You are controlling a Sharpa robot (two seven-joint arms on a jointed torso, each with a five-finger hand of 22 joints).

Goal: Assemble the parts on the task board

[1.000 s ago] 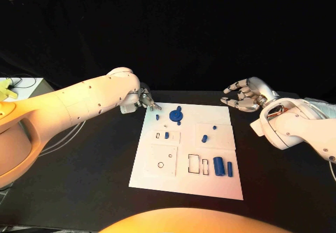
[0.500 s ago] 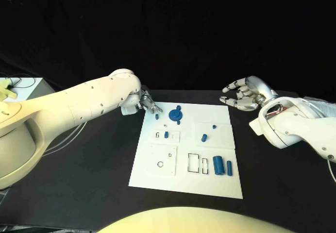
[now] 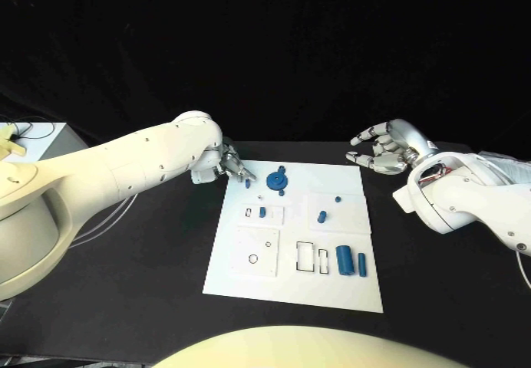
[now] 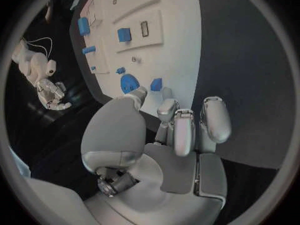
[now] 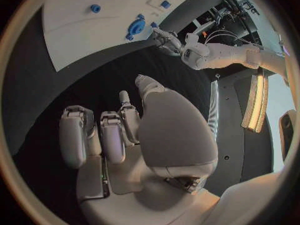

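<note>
Head view: the left hand (image 3: 233, 164), fingers spread and empty, should be lowered squarely over the small blue part (image 3: 245, 183) on the task board (image 3: 290, 282).

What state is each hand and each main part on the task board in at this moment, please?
left hand: empty, fingers apart, over the board's far left corner.
right hand: empty, fingers loosely curled, off the board.
task board: flat on the table.
round blue part: lying on the board.
blue cylinder: lying flat.
</note>
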